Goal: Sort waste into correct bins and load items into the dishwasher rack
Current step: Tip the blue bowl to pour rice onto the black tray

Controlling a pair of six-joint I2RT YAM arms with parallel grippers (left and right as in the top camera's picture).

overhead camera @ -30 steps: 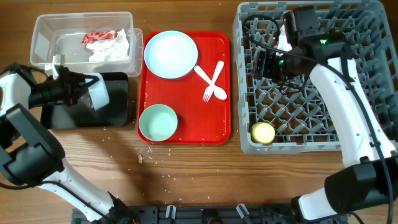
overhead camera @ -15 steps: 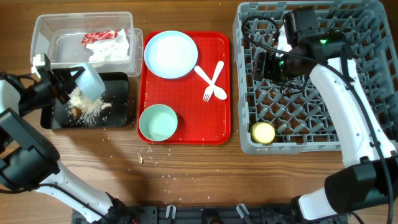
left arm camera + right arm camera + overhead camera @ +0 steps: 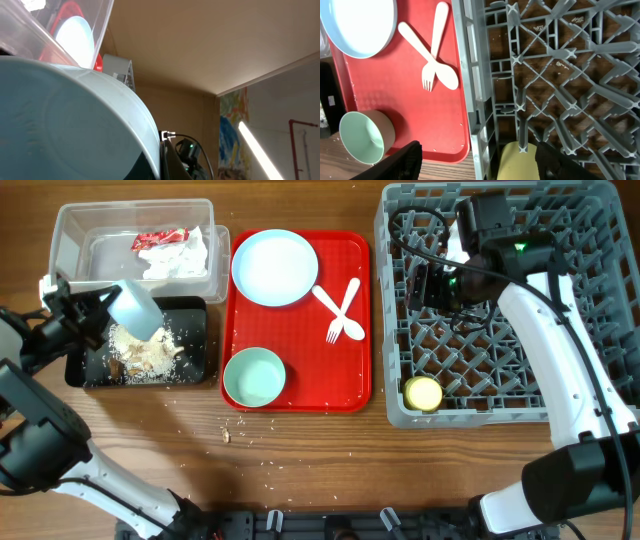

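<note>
Food scraps lie heaped in the black tray directly under the left hand, which in the overhead view grips a pale blue bowl and holds it tipped over so its contents drop into that bin. In the left wrist view the bowl's underside fills the lower left of the frame right against the hand, hiding the fingers. In the right wrist view the right hand hangs open and empty over the grey rack, with the yellow cup below between its fingers and the red tray off to its side, apparently waiting to load.

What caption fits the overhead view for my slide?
Left gripper holds a tilted bowl over scraps in the black tray.
</note>
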